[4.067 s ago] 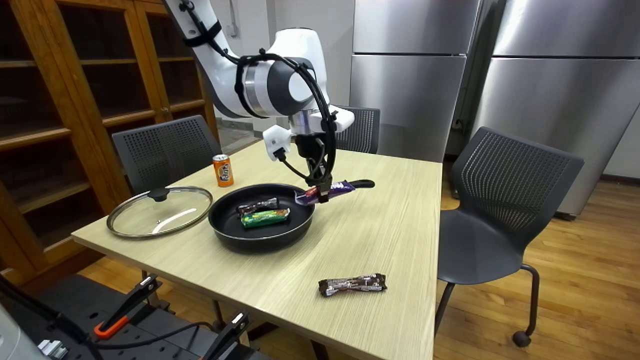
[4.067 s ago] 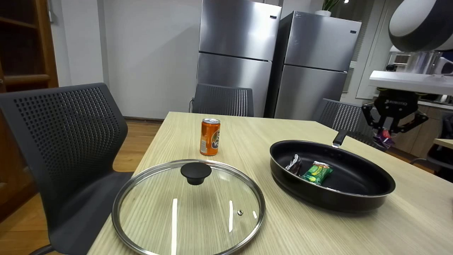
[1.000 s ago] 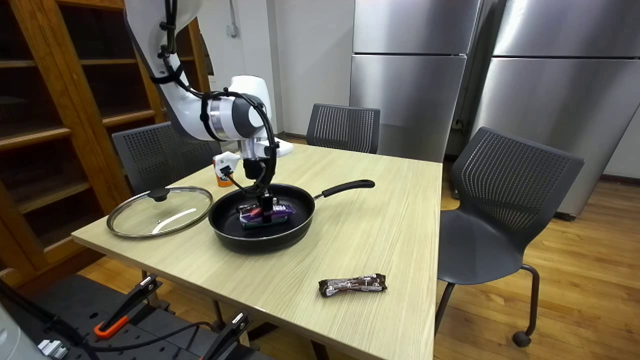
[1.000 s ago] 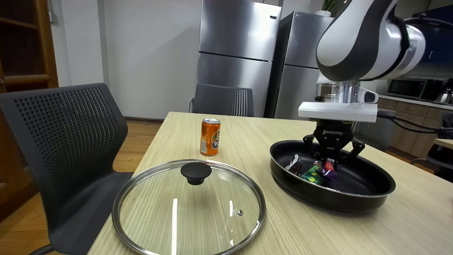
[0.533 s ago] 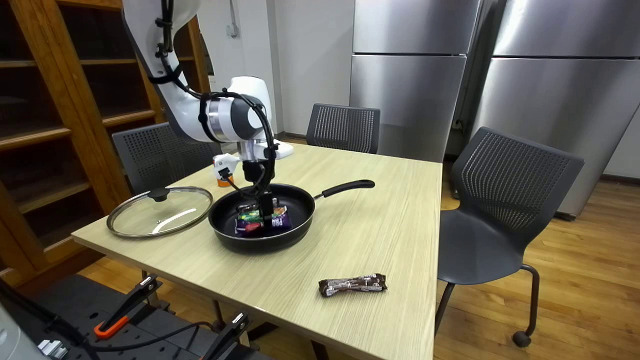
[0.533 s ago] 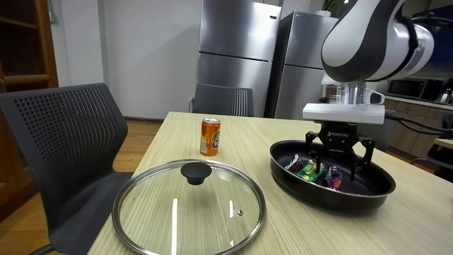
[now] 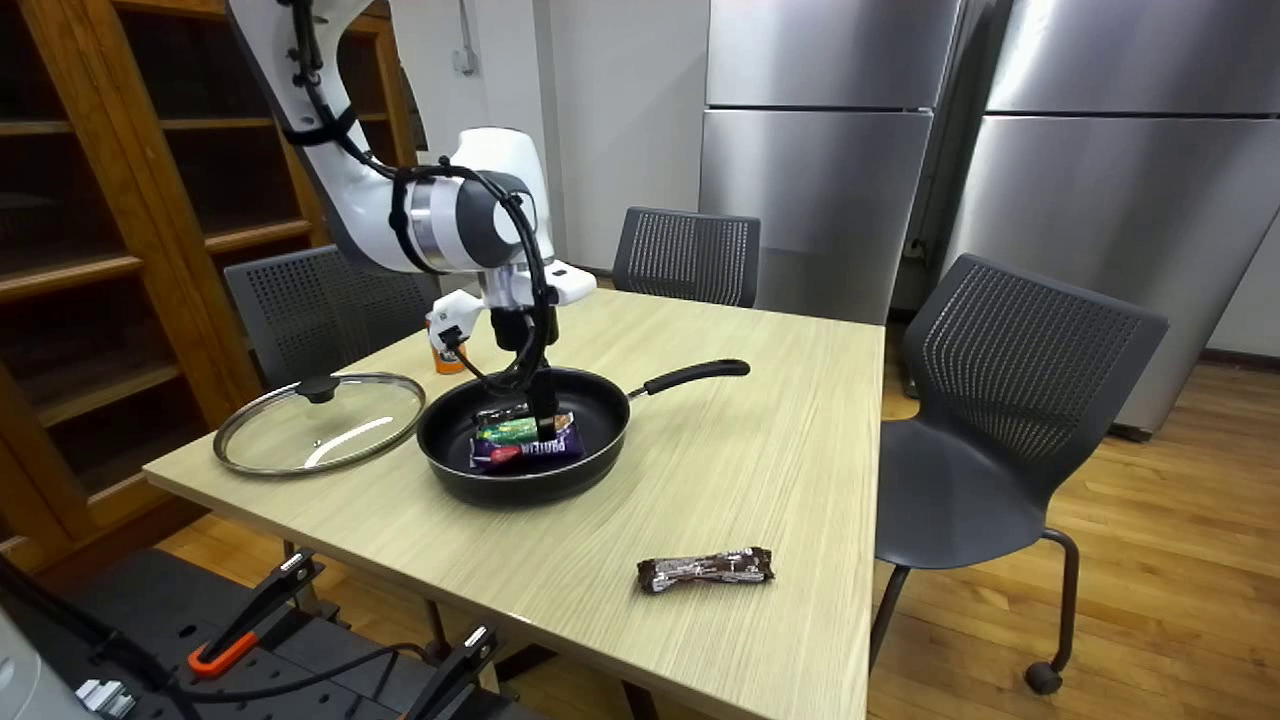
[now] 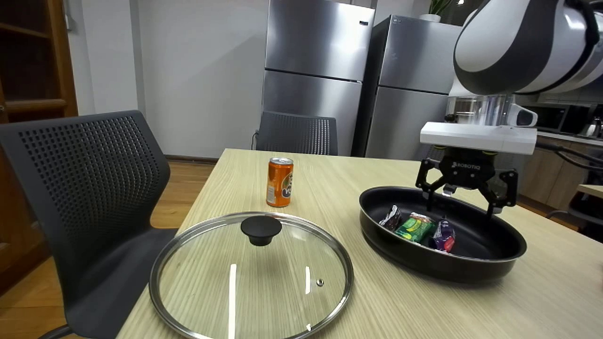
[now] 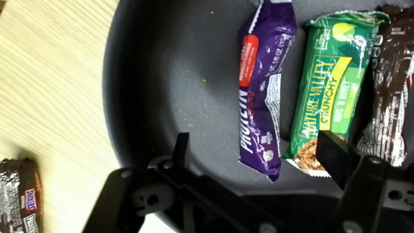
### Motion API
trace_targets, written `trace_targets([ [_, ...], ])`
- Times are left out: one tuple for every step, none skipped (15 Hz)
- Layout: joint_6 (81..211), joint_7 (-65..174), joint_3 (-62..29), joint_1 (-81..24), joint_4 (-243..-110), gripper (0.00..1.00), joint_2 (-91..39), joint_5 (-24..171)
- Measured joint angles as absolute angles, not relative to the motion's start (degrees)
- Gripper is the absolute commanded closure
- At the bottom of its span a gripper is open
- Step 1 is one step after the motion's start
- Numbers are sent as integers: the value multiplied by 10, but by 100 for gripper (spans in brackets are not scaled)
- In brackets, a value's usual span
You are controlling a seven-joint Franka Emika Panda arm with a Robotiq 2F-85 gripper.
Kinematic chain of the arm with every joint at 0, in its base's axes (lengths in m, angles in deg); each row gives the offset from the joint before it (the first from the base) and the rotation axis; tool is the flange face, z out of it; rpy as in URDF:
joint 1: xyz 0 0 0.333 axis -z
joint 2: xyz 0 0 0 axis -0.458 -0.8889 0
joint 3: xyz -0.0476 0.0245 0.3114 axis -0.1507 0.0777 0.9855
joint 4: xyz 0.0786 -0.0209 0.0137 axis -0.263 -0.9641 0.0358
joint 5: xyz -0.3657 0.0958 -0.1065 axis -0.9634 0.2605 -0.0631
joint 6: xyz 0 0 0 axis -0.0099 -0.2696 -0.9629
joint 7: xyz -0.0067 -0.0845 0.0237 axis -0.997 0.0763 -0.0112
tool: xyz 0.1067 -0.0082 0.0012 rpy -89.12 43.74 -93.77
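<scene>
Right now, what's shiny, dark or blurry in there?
In both exterior views, white streaks shine on the glass lid; in the wrist view, the purple bar has readable print, a fuzzy shadow sits by the Snickers bar, and the gripper looks dark.

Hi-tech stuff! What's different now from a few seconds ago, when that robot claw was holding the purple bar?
The gripper brought the purple bar down into the frying pan, let it go and rose slightly, jaws open. The bar now lies beside the green bar. The lid, orange can and the brown bar on the table stayed put.
</scene>
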State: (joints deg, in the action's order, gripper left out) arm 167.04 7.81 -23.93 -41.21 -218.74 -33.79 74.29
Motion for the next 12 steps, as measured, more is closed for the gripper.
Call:
trace_targets([
  [1677, 78, -243, -411, -2193, 0, -329, 743],
  [1683, 78, -247, -410, -2199, 0, -320, 743],
  [1688, 78, -252, -408, -2206, 0, -311, 742],
  [1694, 78, -256, -406, -2213, 0, -302, 742],
  [1700, 78, -260, -403, -2219, 0, -293, 742],
  [1708, 78, -263, -398, -2227, 0, -285, 742],
  [1714, 79, -266, -392, -2234, 0, -277, 742],
  [1720, 79, -267, -385, -2240, 0, -269, 742],
  [1726, 80, -269, -377, -2247, 0, -262, 742],
  [1732, 82, -270, -367, -2253, 0, -256, 742],
  [1737, 85, -270, -357, -2258, 0, -251, 742],
  [1741, 89, -270, -346, -2263, 0, -246, 743],
])
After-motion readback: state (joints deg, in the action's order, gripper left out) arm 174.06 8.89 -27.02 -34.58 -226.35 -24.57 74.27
